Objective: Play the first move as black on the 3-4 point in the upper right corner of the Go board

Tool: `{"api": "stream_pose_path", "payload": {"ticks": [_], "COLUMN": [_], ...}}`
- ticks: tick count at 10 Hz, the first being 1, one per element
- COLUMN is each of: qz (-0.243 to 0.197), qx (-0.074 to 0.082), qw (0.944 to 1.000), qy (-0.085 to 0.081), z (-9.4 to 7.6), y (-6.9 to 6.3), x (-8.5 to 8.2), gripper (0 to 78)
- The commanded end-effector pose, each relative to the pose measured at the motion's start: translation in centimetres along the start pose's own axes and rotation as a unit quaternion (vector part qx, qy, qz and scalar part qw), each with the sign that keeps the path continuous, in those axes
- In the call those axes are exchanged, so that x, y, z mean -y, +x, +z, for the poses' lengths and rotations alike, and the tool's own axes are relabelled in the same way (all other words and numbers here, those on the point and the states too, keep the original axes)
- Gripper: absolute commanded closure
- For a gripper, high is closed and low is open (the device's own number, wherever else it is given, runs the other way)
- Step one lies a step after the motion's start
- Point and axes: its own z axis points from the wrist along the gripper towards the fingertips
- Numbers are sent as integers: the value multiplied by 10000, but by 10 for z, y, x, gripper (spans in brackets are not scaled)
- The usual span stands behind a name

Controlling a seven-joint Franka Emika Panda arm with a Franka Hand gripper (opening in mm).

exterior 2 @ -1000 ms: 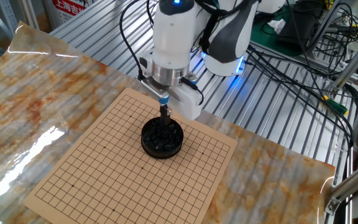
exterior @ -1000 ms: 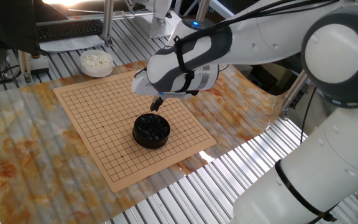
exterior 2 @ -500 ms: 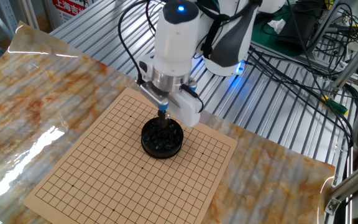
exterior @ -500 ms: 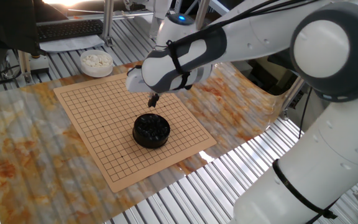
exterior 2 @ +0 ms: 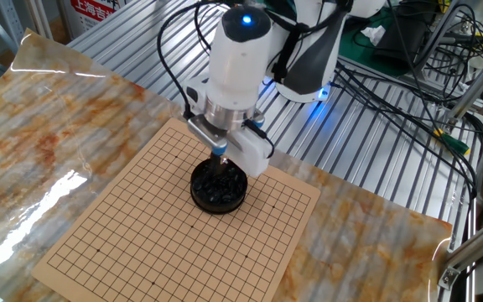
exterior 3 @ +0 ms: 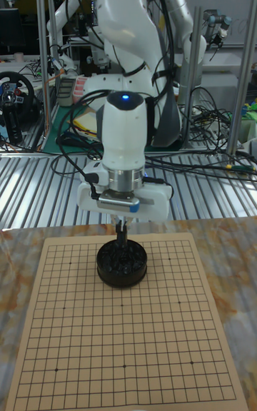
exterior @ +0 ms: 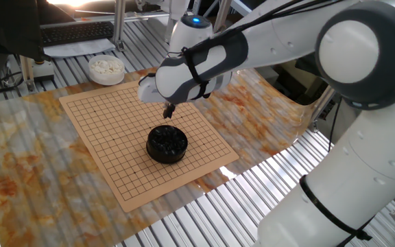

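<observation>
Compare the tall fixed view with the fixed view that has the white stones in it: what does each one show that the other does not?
Only the tall fixed view shows a second white robot behind the table. Only the other shows the bowl of white stones beyond the board's far corner. Both show the Go board with no stones on its grid, the black bowl standing on it, and the hand just above that bowl; whether it holds a stone is unclear.
</observation>
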Motion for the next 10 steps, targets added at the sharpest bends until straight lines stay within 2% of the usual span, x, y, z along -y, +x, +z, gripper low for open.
{"api": "stream_pose_path", "payload": {"ticks": [1,4,7,8,10], "qz": [-590,-692,-685,-799,-956], "qx": [189,197,133,101,88], "qw": [9951,9940,9938,9917,9905], "qy": [767,820,860,1006,987], "z": [15,22,26,30,36], "y": [-40,-51,-53,-57,-68], "x": [5,9,9,11,23], "gripper": [764,764,764,764,764]}}
